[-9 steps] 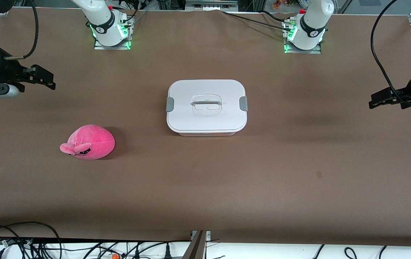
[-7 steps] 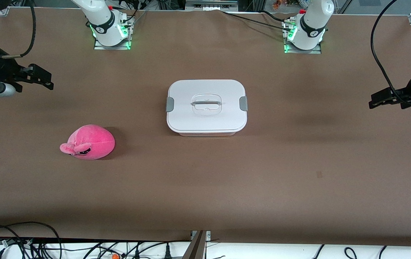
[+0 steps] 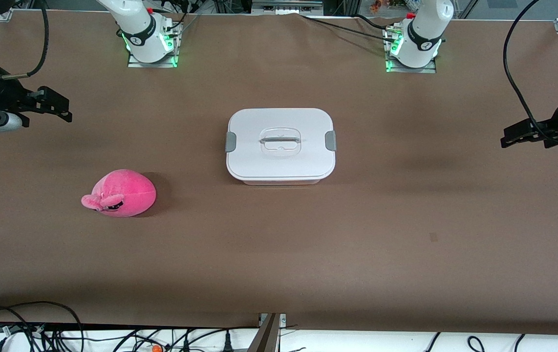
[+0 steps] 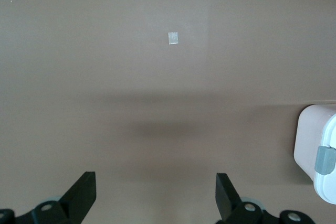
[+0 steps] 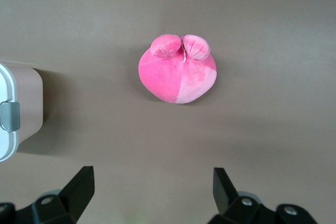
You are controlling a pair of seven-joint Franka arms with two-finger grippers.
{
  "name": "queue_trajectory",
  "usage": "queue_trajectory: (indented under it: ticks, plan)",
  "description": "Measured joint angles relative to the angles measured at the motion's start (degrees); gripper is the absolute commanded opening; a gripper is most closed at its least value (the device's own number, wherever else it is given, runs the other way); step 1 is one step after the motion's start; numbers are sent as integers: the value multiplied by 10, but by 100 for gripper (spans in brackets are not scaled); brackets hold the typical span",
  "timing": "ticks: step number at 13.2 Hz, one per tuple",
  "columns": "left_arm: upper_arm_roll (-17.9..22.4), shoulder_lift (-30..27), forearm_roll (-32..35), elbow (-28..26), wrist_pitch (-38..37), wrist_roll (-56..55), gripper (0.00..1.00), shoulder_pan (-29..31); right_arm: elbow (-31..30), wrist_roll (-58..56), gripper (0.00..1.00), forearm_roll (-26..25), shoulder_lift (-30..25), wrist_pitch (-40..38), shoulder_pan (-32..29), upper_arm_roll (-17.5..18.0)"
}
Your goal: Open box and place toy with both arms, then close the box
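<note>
White lid (image 3: 281,142) sits fully clipped on the box (image 3: 281,145) at mid-table; the toy (image 3: 120,192) lies nearer the camera, toward the right arm's end. Left gripper (image 3: 523,133) and right gripper (image 3: 53,105) hang over opposite table ends, fingers apart, both empty. Recommended: release both grey clips (image 3: 330,141) evenly before lifting by the handle (image 3: 281,140).

White arms (image 3: 423,29) with dark joint bands, green-lit bases, black cables.
</note>
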Motion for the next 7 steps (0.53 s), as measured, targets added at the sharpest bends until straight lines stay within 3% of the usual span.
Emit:
queue_trajectory:
  ticks: [4, 7]
  plan:
    - [-8, 1, 0, 0, 0, 3, 100, -12, 0, 0, 100, 0, 3, 0, -1, 0]
    - [-14, 10, 0, -1, -1, 4, 100, -67, 0, 0, 100, 0, 5, 0, -2, 0]
